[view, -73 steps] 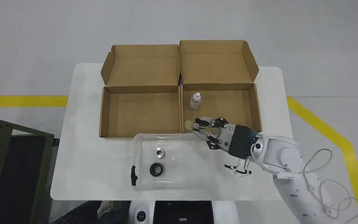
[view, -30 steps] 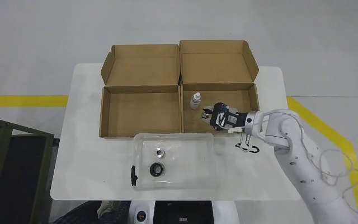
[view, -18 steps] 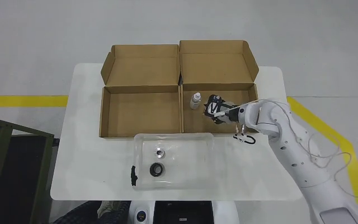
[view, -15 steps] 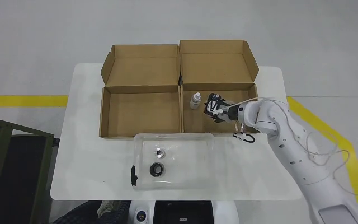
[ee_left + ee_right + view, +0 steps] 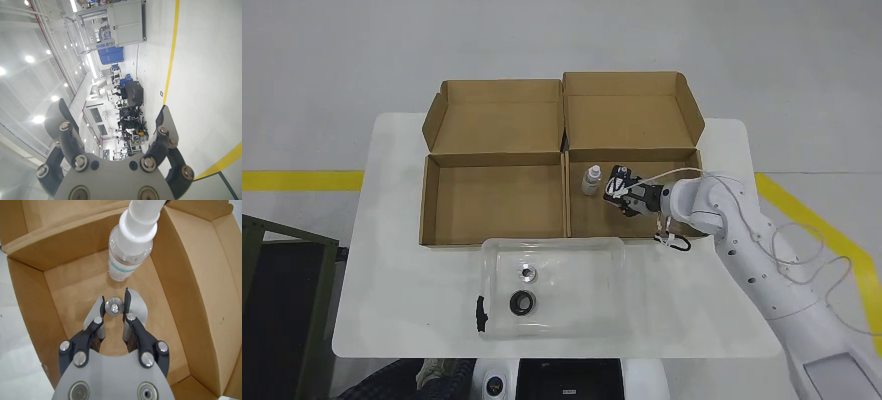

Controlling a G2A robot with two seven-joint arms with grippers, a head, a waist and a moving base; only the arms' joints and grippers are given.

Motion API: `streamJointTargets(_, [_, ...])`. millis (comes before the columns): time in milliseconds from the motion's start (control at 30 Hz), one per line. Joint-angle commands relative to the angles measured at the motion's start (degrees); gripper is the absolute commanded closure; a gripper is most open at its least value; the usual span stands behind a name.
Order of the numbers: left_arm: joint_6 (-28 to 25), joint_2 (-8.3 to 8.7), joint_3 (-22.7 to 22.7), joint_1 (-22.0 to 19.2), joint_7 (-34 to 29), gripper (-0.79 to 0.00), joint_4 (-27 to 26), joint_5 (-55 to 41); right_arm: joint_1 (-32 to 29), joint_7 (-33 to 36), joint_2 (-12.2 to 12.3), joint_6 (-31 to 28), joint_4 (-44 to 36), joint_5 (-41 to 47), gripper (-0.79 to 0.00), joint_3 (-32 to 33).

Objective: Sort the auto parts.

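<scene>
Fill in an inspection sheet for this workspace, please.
Surface: white table.
Job's things: left cardboard box; right cardboard box with upright bottle; clear tray holding small silver part and black ring; black clip at its edge.
Clutter: nothing seen.
Hands: right hand shut on silver disc above right cardboard box; left hand open, holding nothing.
Cables: white cable along right arm.
Surroundings: yellow floor line; dark cart.

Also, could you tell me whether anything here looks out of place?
The clear bottle with a white cap stands upright in the cardboard box, odd beside metal parts like the round piece in the right gripper.
</scene>
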Motion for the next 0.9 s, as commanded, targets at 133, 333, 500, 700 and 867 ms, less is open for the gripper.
streamJointTargets(133, [0.0, 0.0, 0.0, 0.0, 0.0, -0.785, 0.0, 0.0, 0.58, -0.77, -0.47, 0.5, 1.33, -0.28, -0.249, -1.27])
streamJointTargets(333, [0.0, 0.0, 0.0, 0.0, 0.0, -0.785, 0.0, 0.0, 0.62, -1.06, -0.43, 0.62, 0.89, -0.64, -0.326, -0.91])
streamJointTargets(500, [0.0, 0.0, 0.0, 0.0, 0.0, -0.785, 0.0, 0.0, -0.83, -0.73, 0.38, 0.9, -3.13, -1.4, -0.342, 1.75])
streamJointTargets(700, [0.0, 0.0, 0.0, 0.0, 0.0, -0.785, 0.0, 0.0, -3.95, -1.11, 1.76, -0.71, -9.95, -0.38, -0.369, 6.66])
streamJointTargets(867, [0.0, 0.0, 0.0, 0.0, 0.0, -0.785, 0.0, 0.0, -7.62, -0.01, 2.8, -1.8, -17.97, 0.57, -0.382, 10.0])
